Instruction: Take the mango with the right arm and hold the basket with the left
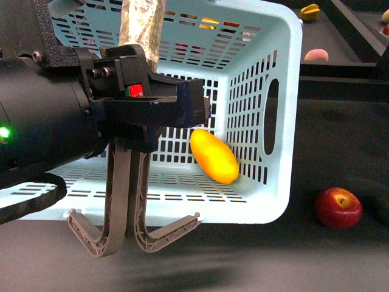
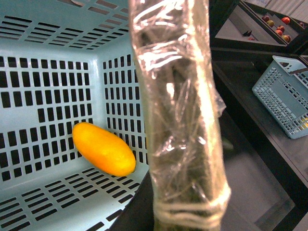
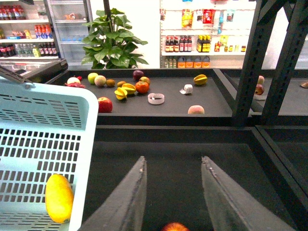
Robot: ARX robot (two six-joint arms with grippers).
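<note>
The mango lies inside the tilted basket, at 4 o'clock of its interior, against a slotted wall. The right claw is spread open and empty over the dark surface. Only one film-wrapped finger of the left claw shows, beside the basket rim; its state cannot be told.

The dark table carries the turquoise basket, which takes up its left and middle. A red apple lies on the bare top near the basket's right front corner, not touching it. Behind the table, a second dark shelf bears a peach and a starfruit.
</note>
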